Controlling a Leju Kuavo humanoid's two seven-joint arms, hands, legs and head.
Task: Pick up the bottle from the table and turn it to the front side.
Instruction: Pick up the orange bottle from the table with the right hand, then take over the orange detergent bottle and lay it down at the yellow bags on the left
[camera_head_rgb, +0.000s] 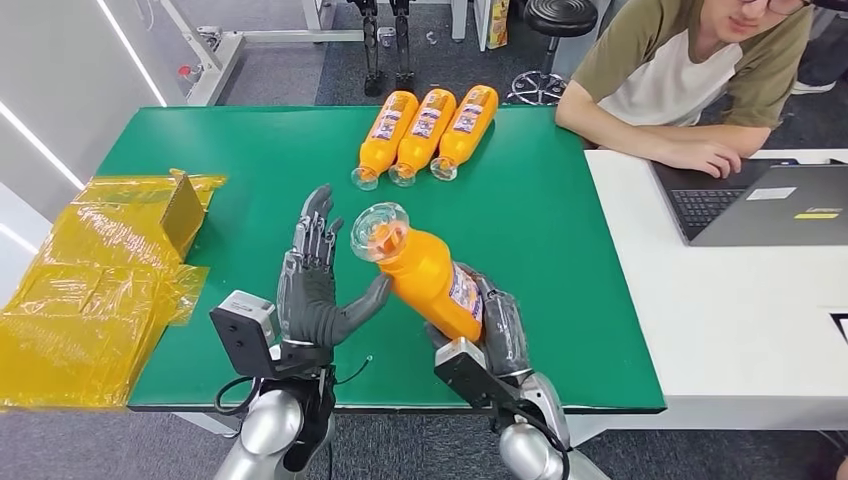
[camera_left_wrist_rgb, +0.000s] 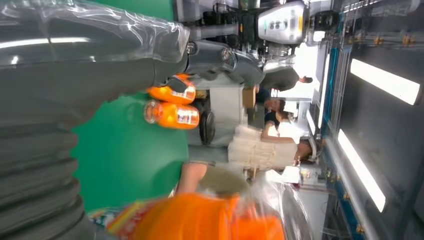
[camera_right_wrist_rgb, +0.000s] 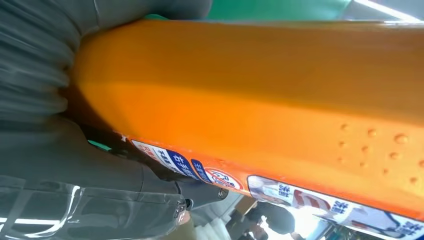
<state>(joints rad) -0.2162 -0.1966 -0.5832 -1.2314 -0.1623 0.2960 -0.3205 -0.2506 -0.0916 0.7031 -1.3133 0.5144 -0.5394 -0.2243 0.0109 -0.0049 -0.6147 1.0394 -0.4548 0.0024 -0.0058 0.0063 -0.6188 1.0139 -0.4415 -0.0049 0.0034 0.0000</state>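
Observation:
My right hand (camera_head_rgb: 497, 330) grips an orange bottle (camera_head_rgb: 425, 268) by its lower body and holds it tilted above the green table (camera_head_rgb: 560, 240), clear cap end up and toward the left. Its label (camera_head_rgb: 465, 292) faces right, toward the hand. Close up in the right wrist view, the orange bottle (camera_right_wrist_rgb: 260, 95) sits against the grey fingers (camera_right_wrist_rgb: 125, 175) with the label strip (camera_right_wrist_rgb: 210, 172) along its edge. My left hand (camera_head_rgb: 318, 285) stands open beside the bottle, fingers upright, thumb reaching toward its neck. The left wrist view catches the held bottle (camera_left_wrist_rgb: 195, 220) blurred at its edge.
Three more orange bottles (camera_head_rgb: 425, 135) lie side by side at the table's far middle. Crumpled yellow plastic wrap (camera_head_rgb: 95, 290) and a cardboard piece cover the left end. A person (camera_head_rgb: 690, 70) leans on the adjoining white table (camera_head_rgb: 740, 330) by a laptop (camera_head_rgb: 770, 205).

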